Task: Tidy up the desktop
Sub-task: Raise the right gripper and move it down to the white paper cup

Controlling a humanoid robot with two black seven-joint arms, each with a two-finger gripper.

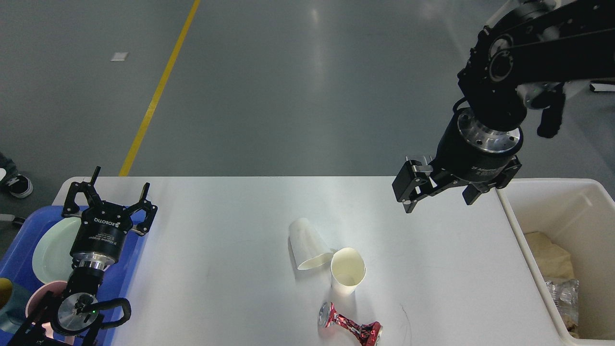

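Note:
The white desktop [230, 226] fills the lower part of the head view. Near its middle lie two white paper cups: one tipped on its side [307, 243], one upright and dented [347, 270]. A crushed red can [350, 328] lies just in front of them. My left gripper [117, 190] stands open and empty at the far left, over the edge of the blue tray. Above the desktop's right part hangs my right gripper [439, 190], open and empty, well up and right of the cups.
A blue tray [19, 250] at the left holds a pale green plate [53, 250] and a pink bowl [41, 295]. A cream-white bin [571, 230] at the right edge holds crumpled paper and a clear plastic bottle. Grey floor with a yellow line lies beyond.

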